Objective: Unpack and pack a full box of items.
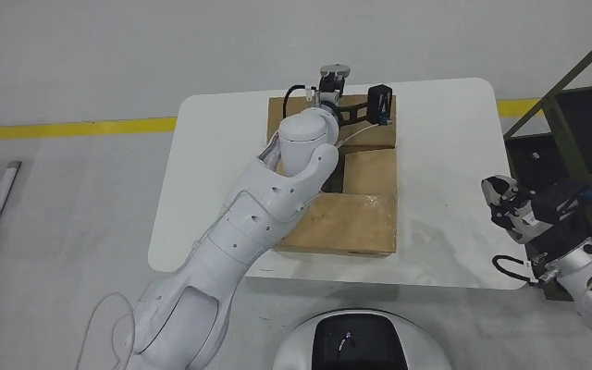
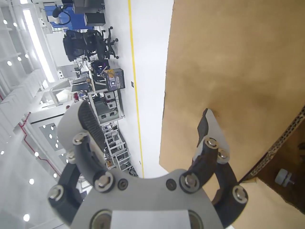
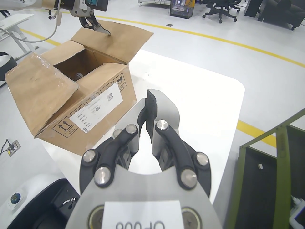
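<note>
An open cardboard box (image 1: 356,217) stands on the white table (image 1: 444,120). Its far flap (image 3: 119,39) is folded outward. My left gripper (image 2: 147,122) is open at that flap's far edge; one fingertip (image 2: 210,122) touches the flap's brown face (image 2: 226,48) and the other hangs past the edge. From the right wrist view the left gripper (image 3: 101,28) rests on the flap. Deep in the box lies a small grey item (image 3: 78,75), mostly hidden. My right gripper (image 3: 149,106) is shut and holds nothing, over the table's right edge (image 1: 495,197).
A near flap with clear tape (image 3: 40,89) slopes outward toward the robot. A white label (image 3: 97,110) is on the box's side. A green-framed rack (image 3: 274,148) stands just right of the table. Bare tabletop (image 3: 190,91) lies between the box and the right gripper.
</note>
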